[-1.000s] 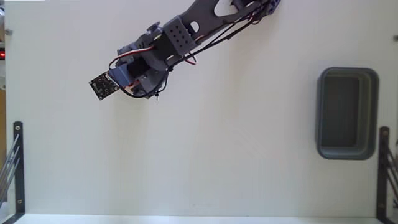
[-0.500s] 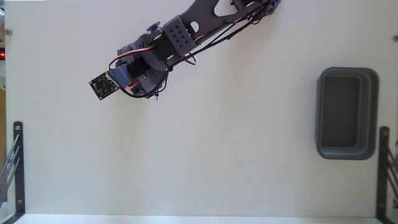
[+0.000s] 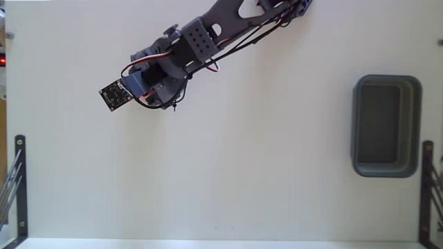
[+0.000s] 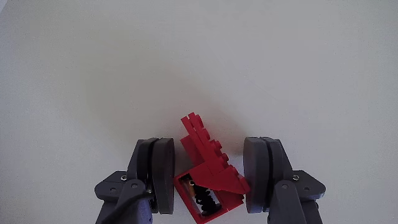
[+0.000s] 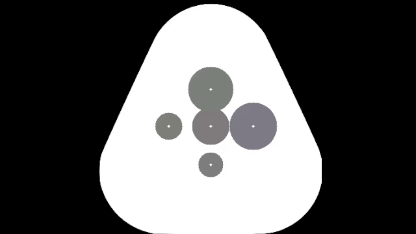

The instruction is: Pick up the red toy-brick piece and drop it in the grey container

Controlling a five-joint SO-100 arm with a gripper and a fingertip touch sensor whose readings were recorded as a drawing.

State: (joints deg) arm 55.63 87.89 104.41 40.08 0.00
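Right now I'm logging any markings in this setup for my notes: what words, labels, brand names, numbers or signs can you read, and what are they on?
None can be read.
The red brick between the gripper fingers: studs only, no print.
The grey tray in the fixed view: no visible label.
The small circuit board on the arm: any marks are too small to read.
The white table: no visible writing.

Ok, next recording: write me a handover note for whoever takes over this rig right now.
End effector: closed, fingers gripping either side of the small bright-red plastic toy-brick piece.
The brick lies on the white table, hidden under the arm in the fixed view.
The dark-grey rectangular plastic container sits far right in that view, with nothing visible inside it.
Done: approach, close. Left: lift, carry, drop.
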